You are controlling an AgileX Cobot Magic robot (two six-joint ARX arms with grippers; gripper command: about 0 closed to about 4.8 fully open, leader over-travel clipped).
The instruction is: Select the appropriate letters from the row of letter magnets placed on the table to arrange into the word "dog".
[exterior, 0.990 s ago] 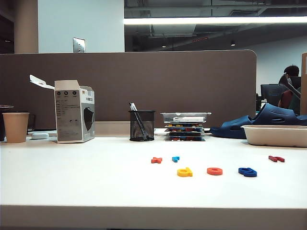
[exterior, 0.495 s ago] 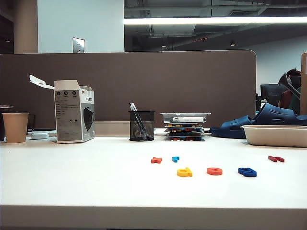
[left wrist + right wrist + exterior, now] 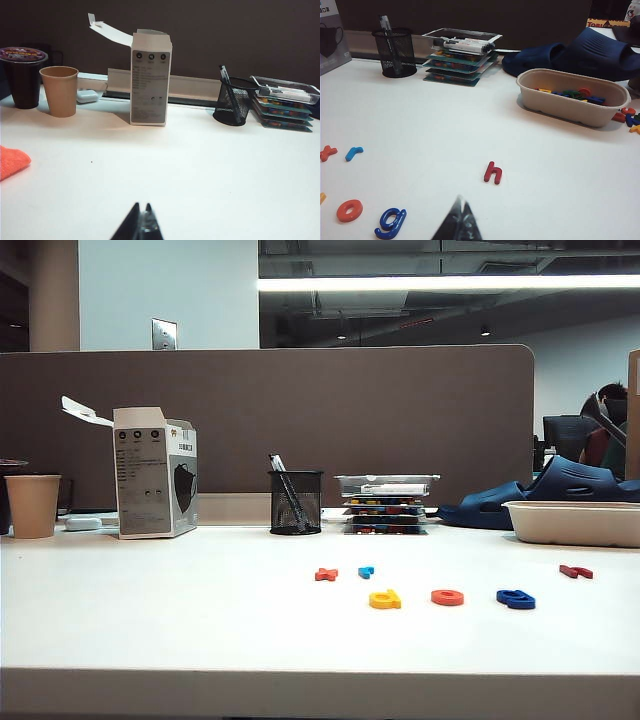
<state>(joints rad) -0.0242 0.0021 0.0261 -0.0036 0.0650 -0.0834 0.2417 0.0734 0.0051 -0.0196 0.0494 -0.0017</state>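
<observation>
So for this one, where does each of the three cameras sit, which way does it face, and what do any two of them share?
Exterior view: low at the table's front edge, facing the partition; no arm shows.
Left wrist view: low over the table's left part, facing the white box and paper cup; shut left gripper tips show.
Right wrist view: over the right part, facing the blue g, red h and beige tub; shut right gripper tips show.
Shared: the mesh pen holder appears in all three.

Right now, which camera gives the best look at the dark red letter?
The right wrist view: the dark red letter lies near that camera and reads clearly as an "h". The exterior view shows it only as a small flat shape far right on the table. The left wrist view misses it entirely.
</observation>
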